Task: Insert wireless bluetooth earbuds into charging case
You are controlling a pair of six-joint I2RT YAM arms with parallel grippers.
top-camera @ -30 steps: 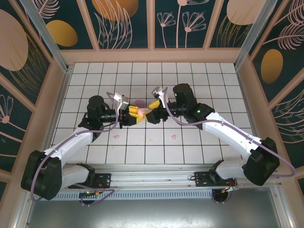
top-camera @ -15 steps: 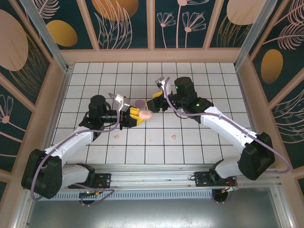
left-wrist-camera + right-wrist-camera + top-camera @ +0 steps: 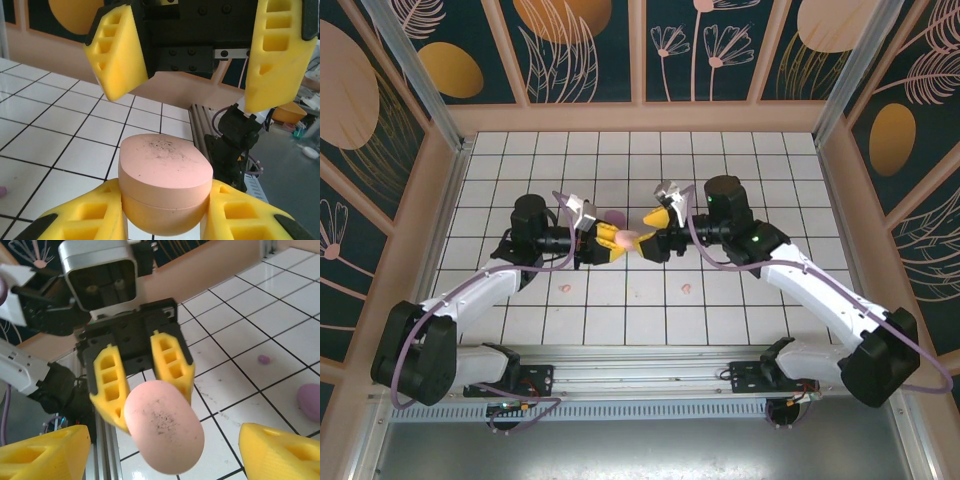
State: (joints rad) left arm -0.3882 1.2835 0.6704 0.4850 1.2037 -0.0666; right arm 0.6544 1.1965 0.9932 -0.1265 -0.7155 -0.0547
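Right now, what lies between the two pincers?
The pink case, shut in the left pincer, fills the gap, reaching between the open fingers of the right pincer. The right wrist view shows it.

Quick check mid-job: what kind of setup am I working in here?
Likely a lab test booth, not a home: a white tiled tabletop boxed in by floral wall panels, with the left arm and right arm bolted to a metal rail at its near edge.

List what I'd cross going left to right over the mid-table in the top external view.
left loose bud → left gripper → pink case → right gripper → right loose bud. The purple case overlaps the left gripper, so it is left out.
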